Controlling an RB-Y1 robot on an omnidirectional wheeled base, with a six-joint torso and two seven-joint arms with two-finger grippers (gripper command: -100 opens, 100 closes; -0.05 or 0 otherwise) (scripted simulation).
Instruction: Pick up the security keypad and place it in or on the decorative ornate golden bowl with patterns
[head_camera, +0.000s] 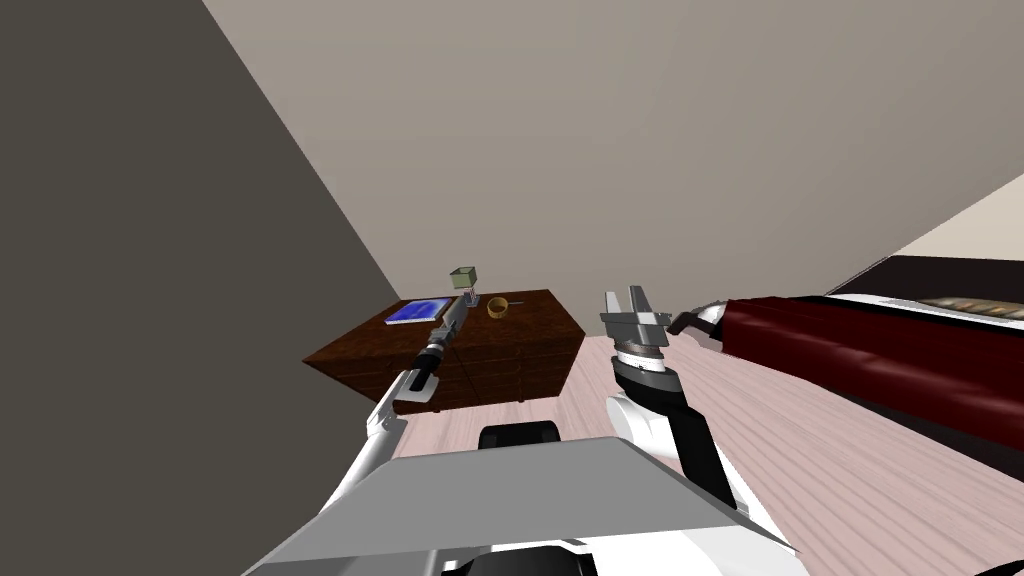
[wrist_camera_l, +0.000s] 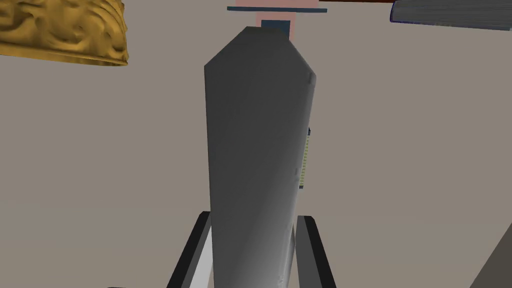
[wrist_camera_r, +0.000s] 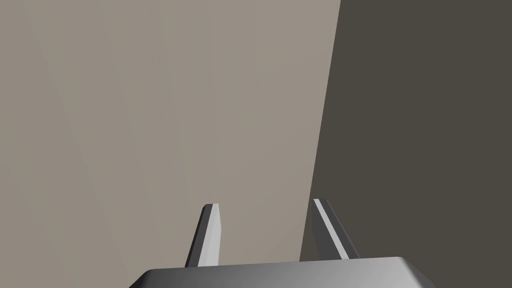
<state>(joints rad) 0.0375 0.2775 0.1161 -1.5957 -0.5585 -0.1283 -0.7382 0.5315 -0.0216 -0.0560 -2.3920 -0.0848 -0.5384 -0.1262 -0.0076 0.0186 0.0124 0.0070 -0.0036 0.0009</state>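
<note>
The left pincer (head_camera: 466, 297) is closed on the security keypad (head_camera: 462, 277), a dark grey slab. In the left wrist view its two thin fingers (wrist_camera_l: 200, 250) press the keypad's (wrist_camera_l: 260, 150) long dark grey sides, and a narrow yellow-green strip shows along one edge. The slab runs straight out past the fingertips and ends in a chamfered tip.

Seen from the head, the keypad reaches out from the pincer, over the back part of the dark brown wooden chest of drawers (head_camera: 540, 310), close to the beige wall behind it. Whether its lower end touches the top cannot be told.

The ornate golden bowl with relief patterns (head_camera: 497, 307) sits on the chest just beside the pincer, on its right and slightly farther from the robot, apart from the keypad. In the left wrist view its carved rim (wrist_camera_l: 65, 30) lies off to one side of the keypad tip. On the pincer's other side lies a flat blue book (head_camera: 420, 311), near but not touching.

Bare wood runs past the bowl to the chest's right corner and front edge. Right of the chest lies pale pink plank floor (head_camera: 800, 450), bordered by a long dark red piece of furniture (head_camera: 850, 340).

The right pincer (head_camera: 623, 296) is held up over the floor, well apart from the chest, fingers spread and holding nothing.
</note>
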